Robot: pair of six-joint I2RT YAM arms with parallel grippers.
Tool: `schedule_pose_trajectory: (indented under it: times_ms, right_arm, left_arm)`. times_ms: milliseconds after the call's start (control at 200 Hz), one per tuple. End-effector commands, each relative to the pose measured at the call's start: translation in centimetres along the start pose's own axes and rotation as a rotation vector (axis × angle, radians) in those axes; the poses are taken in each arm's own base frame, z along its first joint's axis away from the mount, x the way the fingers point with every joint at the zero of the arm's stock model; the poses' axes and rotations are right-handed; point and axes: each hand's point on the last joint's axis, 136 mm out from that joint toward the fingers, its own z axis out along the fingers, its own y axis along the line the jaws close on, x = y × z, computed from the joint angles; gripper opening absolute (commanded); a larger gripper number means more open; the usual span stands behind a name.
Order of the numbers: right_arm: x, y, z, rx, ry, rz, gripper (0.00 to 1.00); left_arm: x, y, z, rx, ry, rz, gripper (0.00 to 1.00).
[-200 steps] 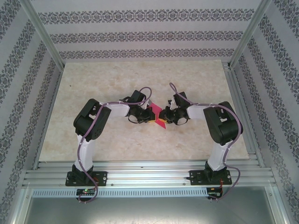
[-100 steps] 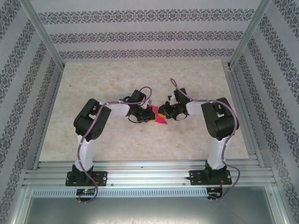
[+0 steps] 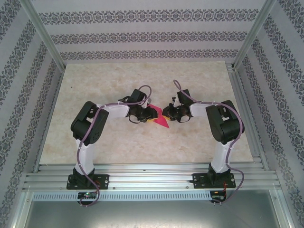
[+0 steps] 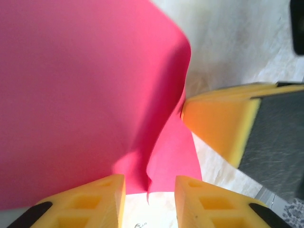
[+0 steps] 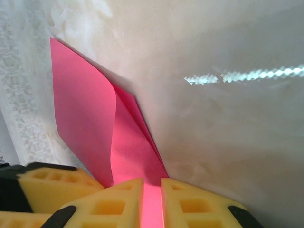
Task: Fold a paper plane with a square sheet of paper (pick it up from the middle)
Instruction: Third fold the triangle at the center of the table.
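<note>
Two robot arms, the left arm (image 3: 90,126) and the right arm (image 3: 223,123), bend sharply at the elbow and meet wrist to wrist over the middle of the marble-patterned table (image 3: 118,80). The left reaches in from 9 o'clock, the right from 3 o'clock. One sheet of paper (image 3: 160,121), bright pink and creased into overlapping flaps, sits between the two grippers at the table's centre, with a pointed corner aimed toward 5 o'clock. The left gripper (image 4: 149,183) has its two yellow pads parted with a clear gap, and the paper's lower edge hangs unpinched in that gap. The right gripper (image 5: 152,185) has its two pads nearly together, with a strip of the pink paper showing unpinched between them and the rest standing up ahead at 11 o'clock. From the left wrist, one finger (image 4: 218,128) of the right gripper shows at 3 o'clock, just beside the paper.
</note>
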Motion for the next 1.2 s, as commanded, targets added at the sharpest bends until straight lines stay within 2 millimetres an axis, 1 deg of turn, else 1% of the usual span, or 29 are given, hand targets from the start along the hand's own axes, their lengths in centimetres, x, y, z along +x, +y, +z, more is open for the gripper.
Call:
schedule_pose_trajectory:
  times_ms: [0, 40, 70, 120, 145, 180, 285, 325, 405, 460, 495, 664, 759, 829, 854, 914, 1009, 1069, 1094, 1139, 1194]
  right_arm:
    - [0.0, -0.5, 0.1, 0.025, -0.008, -0.006, 0.17]
    - [-0.1, -0.3, 0.0, 0.031, -0.014, -0.015, 0.17]
    - [-0.1, -0.1, 0.0, 0.031, -0.015, -0.02, 0.17]
    - [0.0, 0.0, 0.0, 0.03, -0.011, -0.021, 0.17]
    - [0.0, 0.0, 0.1, 0.03, -0.012, -0.019, 0.17]
    - [0.0, 0.1, 0.2, 0.027, -0.011, -0.016, 0.17]
    - [-0.1, 0.5, 0.0, 0.016, -0.023, -0.02, 0.17]
    - [-0.1, 0.8, 0.0, 0.006, -0.022, -0.018, 0.16]
    - [-0.2, 1.0, -0.1, 0.004, -0.023, -0.022, 0.16]
    - [-0.3, 0.9, -0.2, 0.009, -0.026, -0.02, 0.17]
    - [-0.2, 0.8, -0.2, 0.011, -0.027, -0.021, 0.17]
    - [-0.1, 0.7, -0.1, 0.009, -0.025, -0.016, 0.17]
    - [0.0, 0.8, -0.1, 0.006, -0.026, -0.018, 0.17]
    - [0.0, 0.9, -0.1, 0.002, -0.026, -0.018, 0.17]
    - [0.0, 1.0, -0.2, 0.002, -0.027, -0.018, 0.16]
    - [0.0, 1.0, -0.3, 0.001, -0.03, -0.021, 0.17]
    - [0.0, 1.8, -0.7, -0.016, -0.033, -0.037, 0.18]
    - [0.1, 2.4, -1.3, -0.027, -0.037, -0.048, 0.18]
    - [0.2, 2.9, -1.6, -0.044, -0.038, -0.063, 0.18]
    - [0.7, 3.8, -2.0, -0.073, -0.022, -0.079, 0.18]
    - [1.6, 4.3, -2.2, -0.091, 0.006, -0.089, 0.18]
  left_arm:
    - [-2.0, -1.0, -1.8, 0.032, -0.067, -0.023, 0.34]
    - [-2.2, -1.4, -1.7, 0.05, -0.066, -0.028, 0.33]
    - [-2.3, -1.7, -1.7, 0.069, -0.07, -0.025, 0.3]
    - [-2.4, -2.8, -1.6, 0.131, -0.067, -0.024, 0.27]
    - [-2.4, -3.2, -1.6, 0.159, -0.063, -0.03, 0.24]
    - [-2.4, -4.3, -1.7, 0.207, -0.059, -0.023, 0.21]
    - [-2.1, -6.0, -1.7, 0.272, -0.017, -0.033, 0.19]
    - [-1.9, -6.1, -1.4, 0.27, 0.007, -0.043, 0.18]
    - [-1.7, -4.8, -0.9, 0.212, 0.007, -0.082, 0.17]
    - [-1.6, -4.3, -0.4, 0.201, 0.018, -0.109, 0.13]
    - [-1.5, -3.9, 0.0, 0.193, 0.028, -0.131, 0.13]
    - [-1.1, -3.6, 1.5, 0.197, 0.042, -0.145, 0.13]
    - [-1.2, -2.8, 2.5, 0.183, 0.046, -0.163, 0.13]
    - [-1.3, -2.6, 3.0, 0.188, 0.049, -0.172, 0.13]
    - [-1.3, -2.4, 3.1, 0.178, 0.053, -0.175, 0.13]
    - [-1.2, -1.2, 3.4, 0.124, 0.049, -0.187, 0.12]
    - [-0.8, 0.3, 3.5, 0.061, 0.042, -0.202, 0.12]
    - [-0.7, 0.3, 3.5, 0.058, 0.041, -0.194, 0.12]
    - [-0.7, 0.3, 3.4, 0.057, 0.042, -0.192, 0.12]
    - [-0.7, 0.4, 3.4, 0.046, 0.042, -0.187, 0.12]
    - [-0.7, 0.4, 3.4, 0.041, 0.04, -0.18, 0.12]
